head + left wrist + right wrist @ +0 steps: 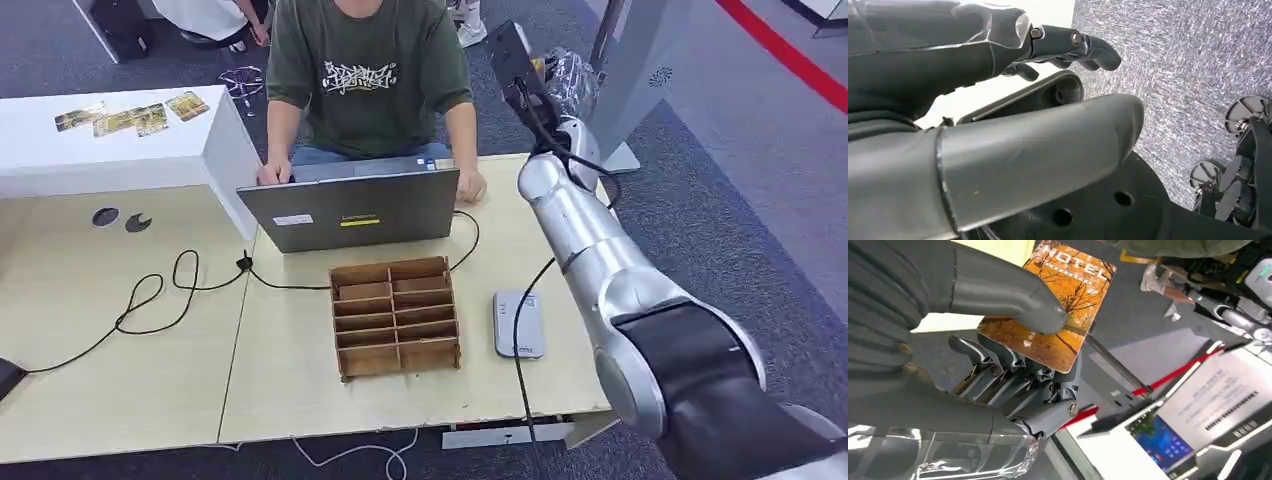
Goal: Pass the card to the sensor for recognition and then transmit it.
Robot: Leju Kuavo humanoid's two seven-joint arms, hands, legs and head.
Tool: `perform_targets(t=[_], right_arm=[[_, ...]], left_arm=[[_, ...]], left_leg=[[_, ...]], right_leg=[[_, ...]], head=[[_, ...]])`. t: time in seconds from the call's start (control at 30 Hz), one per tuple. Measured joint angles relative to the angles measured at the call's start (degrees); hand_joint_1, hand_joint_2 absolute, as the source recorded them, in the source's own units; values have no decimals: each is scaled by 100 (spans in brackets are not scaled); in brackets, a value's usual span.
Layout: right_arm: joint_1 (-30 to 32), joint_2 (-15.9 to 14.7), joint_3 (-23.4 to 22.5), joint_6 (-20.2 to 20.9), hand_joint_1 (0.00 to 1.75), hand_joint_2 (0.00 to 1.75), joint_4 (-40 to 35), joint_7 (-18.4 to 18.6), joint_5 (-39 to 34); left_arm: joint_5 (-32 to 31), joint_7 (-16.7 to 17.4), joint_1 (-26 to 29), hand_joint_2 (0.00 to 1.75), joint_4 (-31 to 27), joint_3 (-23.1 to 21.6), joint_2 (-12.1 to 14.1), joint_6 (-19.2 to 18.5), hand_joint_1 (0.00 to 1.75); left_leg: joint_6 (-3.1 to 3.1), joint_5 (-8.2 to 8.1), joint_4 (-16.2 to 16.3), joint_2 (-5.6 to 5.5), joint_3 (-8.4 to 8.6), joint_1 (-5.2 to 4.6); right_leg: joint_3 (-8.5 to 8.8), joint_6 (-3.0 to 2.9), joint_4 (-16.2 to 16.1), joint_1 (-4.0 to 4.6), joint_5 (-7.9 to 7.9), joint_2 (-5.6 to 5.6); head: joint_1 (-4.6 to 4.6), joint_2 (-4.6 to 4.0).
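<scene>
One thin orange hotel card [1054, 310] pinched in right hand [998, 365], thumb [1013, 295] over fingers [1013, 385], raised beyond table [300, 400]. Likely light, stiff, slick; best gripped flat near an edge. Left hand [1063, 45] empty, fingers loosely curled

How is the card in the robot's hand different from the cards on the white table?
The held card is alone, pinched off the table by the right hand; the table cards lie flat, several together on the white table. The held card clearly reads HOTEL; the table cards are too small to read. Both look orange-yellow.
</scene>
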Motion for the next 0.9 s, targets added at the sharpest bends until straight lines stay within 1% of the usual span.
perform_targets(t=[0.2, 0.37, 0.67, 0.77, 0.9], right_arm=[[-47, 4, -116, 324, 175, 175, 22, 105, -110], [-53, 2, -127, 365, 175, 175, 48, 107, -79], [208, -118, -171, 352, 175, 175, 24, -118, -440], [478, -203, -210, 275, 175, 175, -219, -315, -831], [1211, -361, -217, 260, 175, 175, -787, -544, -1327]], left_arm=[[50, -9, 0, 0, 0, 0, 13, -35, 0], [123, -42, 2, 0, 0, 0, 29, -46, 0], [236, -42, 5, 0, 0, 0, 42, -46, 0], [321, -39, 7, 0, 0, 0, 46, -44, 0], [404, -39, 21, 0, 0, 0, 46, -31, 0]], left_leg=[[0, 0, 0, -1, 0, 0], [0, 0, 0, 0, 1, 0], [0, 0, 1, 1, 1, -1], [0, -1, 1, -1, 1, 0], [1, -1, 1, -4, -1, 0]], right_leg=[[0, 0, 0, 0, 0, 0], [-1, 0, -1, 0, 0, 1], [-1, 0, -2, 0, 0, 1], [0, 1, -4, 0, -1, -1], [0, 1, -4, 0, -1, -6]], head=[[2, 0], [2, 0], [2, 2], [2, 2], [2, 0]])
